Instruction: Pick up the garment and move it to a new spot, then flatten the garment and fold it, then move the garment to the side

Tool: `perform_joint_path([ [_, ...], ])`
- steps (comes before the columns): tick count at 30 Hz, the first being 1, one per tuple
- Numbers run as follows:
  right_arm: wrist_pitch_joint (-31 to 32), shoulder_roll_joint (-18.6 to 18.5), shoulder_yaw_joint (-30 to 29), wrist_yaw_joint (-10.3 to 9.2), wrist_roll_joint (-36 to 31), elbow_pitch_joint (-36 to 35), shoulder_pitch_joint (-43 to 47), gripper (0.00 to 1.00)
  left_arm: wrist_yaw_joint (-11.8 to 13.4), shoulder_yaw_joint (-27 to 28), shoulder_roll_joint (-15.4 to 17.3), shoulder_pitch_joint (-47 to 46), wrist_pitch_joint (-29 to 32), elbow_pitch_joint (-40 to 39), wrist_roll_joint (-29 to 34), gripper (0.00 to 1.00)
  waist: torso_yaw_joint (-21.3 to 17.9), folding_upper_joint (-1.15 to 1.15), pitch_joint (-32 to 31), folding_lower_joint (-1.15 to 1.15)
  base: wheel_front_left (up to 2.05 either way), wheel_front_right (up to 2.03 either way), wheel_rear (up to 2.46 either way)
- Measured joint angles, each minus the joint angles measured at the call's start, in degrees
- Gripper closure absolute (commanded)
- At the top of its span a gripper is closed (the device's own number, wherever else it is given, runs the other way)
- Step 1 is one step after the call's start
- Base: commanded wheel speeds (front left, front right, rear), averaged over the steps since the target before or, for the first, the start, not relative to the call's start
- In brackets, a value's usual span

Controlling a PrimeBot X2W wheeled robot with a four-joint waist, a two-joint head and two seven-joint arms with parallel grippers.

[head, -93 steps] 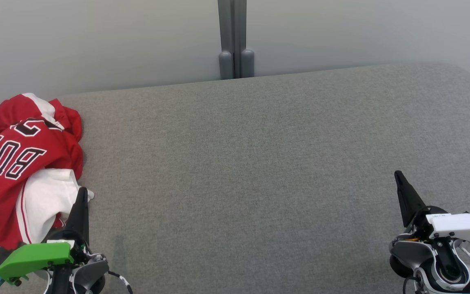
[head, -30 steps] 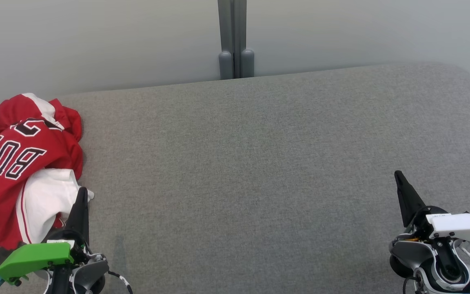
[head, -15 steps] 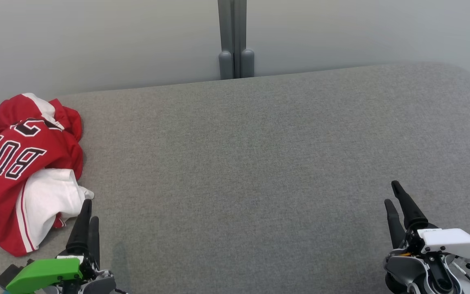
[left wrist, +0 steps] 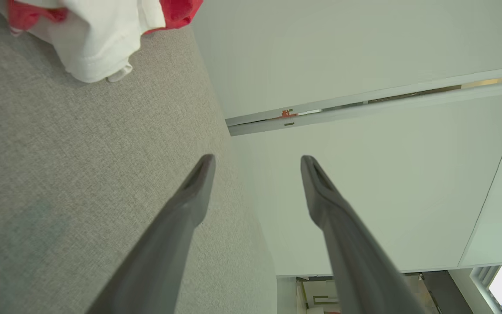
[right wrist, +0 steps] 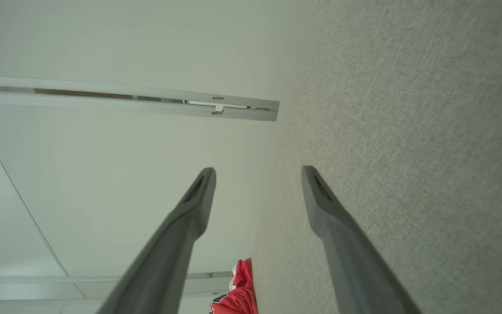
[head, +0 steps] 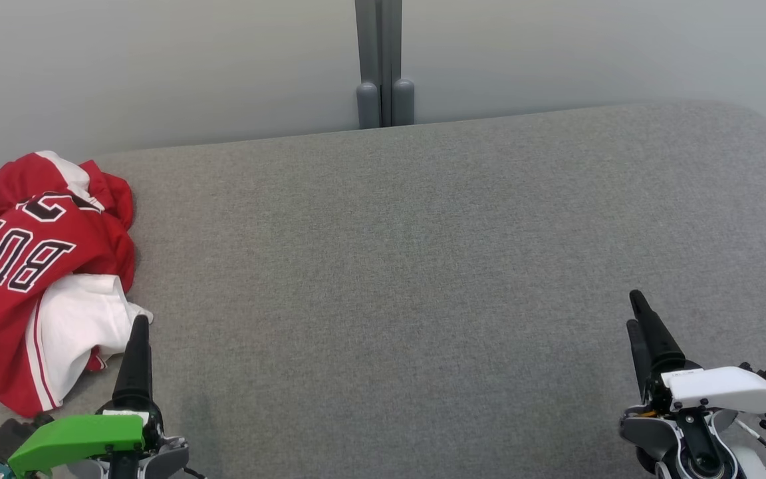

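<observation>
My left gripper [head: 139, 324] sits at the near left corner of the grey fabric bench [head: 423, 253], fingers pointing toward the far edge, under the green cover [head: 77, 436] on my wrist. From the head it reads as a single dark spike, one finger hiding the other, but in the left wrist view the gripper [left wrist: 257, 161] has its two fingers clearly parted, with a wide gap between the tips and only bench fabric and pale wall behind them. The garment [head: 37, 279], a red jersey with white panels and dark white-edged lettering, lies crumpled in a heap along the left edge of the bench, reaching up toward the far left corner. Its white fold is the part nearest my left fingertips, just beside them yet not touching: in the left wrist view the garment [left wrist: 98, 39] is off to the upper left, apart from both fingers. My right gripper [head: 633, 310], under its white cover [head: 722, 389], rests near the near right corner, well apart from the garment. Its wrist view shows the gripper [right wrist: 258, 171] spread just as wide and holding nothing, with a scrap of the red garment [right wrist: 239, 290] far off at the other end of the bench. A grey post [head: 383, 63] stands against the wall beyond the far edge.
</observation>
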Motion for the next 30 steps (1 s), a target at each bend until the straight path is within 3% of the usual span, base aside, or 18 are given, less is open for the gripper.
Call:
perform_joint_path([
  [20,-4.4,-0.1,4.4,0.00,-25.6,-5.0,0.4,0.00,3.6,-5.0,0.1,1.8,-4.4,-5.3,23.3,0.00,0.2,0.00,0.4,0.00,0.00,0.00,0.00],
  [30,-6.3,-0.1,6.0,0.01,-34.9,-5.2,1.0,0.00,5.4,-6.8,0.1,2.7,-6.2,-6.4,34.2,0.00,0.2,0.00,0.4,0.00,0.00,0.00,0.00],
])
